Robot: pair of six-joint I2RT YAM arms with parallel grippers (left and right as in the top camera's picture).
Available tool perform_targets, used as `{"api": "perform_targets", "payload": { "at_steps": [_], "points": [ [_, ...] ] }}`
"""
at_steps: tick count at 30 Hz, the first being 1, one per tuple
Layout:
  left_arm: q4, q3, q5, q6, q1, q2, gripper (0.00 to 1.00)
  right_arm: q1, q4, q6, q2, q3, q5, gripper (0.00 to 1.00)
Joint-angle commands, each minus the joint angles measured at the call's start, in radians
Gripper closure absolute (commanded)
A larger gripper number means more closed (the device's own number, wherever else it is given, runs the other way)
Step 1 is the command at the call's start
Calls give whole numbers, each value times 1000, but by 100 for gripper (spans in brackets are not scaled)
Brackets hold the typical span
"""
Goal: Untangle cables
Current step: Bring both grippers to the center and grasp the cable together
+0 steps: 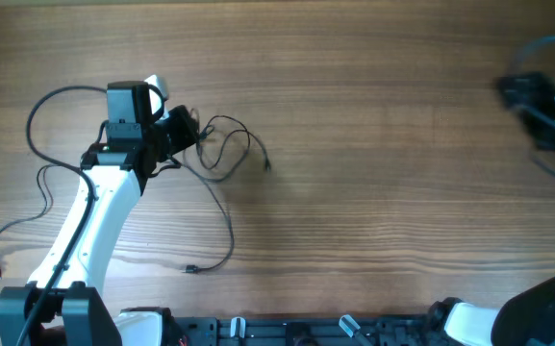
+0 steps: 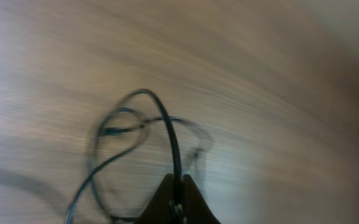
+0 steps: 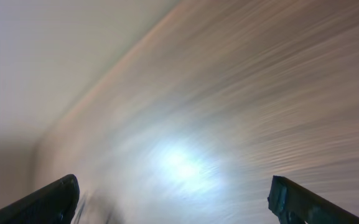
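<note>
The thin black flexible cables (image 1: 227,146) are seen on the left half of the light wooden tabletop (image 1: 383,192), gathered in loose, overlapping loops just to the right of the left claw (image 1: 183,133). That claw is closed on a strand at the loops' left edge. In the left wrist view the cables (image 2: 167,127) are shown arching up out of the left claw (image 2: 178,190), whose dark tips are pressed together around the cord, the other loops lying on the wood beyond. One strand is trailed from the bundle toward the robot's side of the tabletop and ends in a small plug (image 1: 190,269). The right claw (image 1: 527,91) is held at the far right edge, well apart from the cables, and is smeared by blur in the overhead view. In the right wrist view the right claw (image 3: 176,202) is spread wide, only its dark fingertips (image 3: 55,200) being shown at the bottom corners, nothing between them. Both wrist views are blurred, so the crossings within the loops and the number of separate cords cannot be told. In the overhead view the left claw's fingers are seen sticking out to the right of the wrist housing.
</note>
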Motion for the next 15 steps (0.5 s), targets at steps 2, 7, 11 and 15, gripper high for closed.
{"api": "perform_targets", "payload": {
  "at_steps": [2, 7, 11, 15],
  "points": [
    [103, 0, 357, 113, 3, -20, 96, 359, 43, -126, 10, -124, -111, 0],
    [201, 0, 485, 120, 3, -104, 96, 616, 274, -230, 10, -250, -112, 0],
    [232, 0, 713, 254, 3, -148, 96, 723, 438, -437, 11, -296, -112, 0],
    [343, 0, 959, 254, 3, -148, 96, 793, 496, -614, 11, -296, -206, 0]
  ]
}}
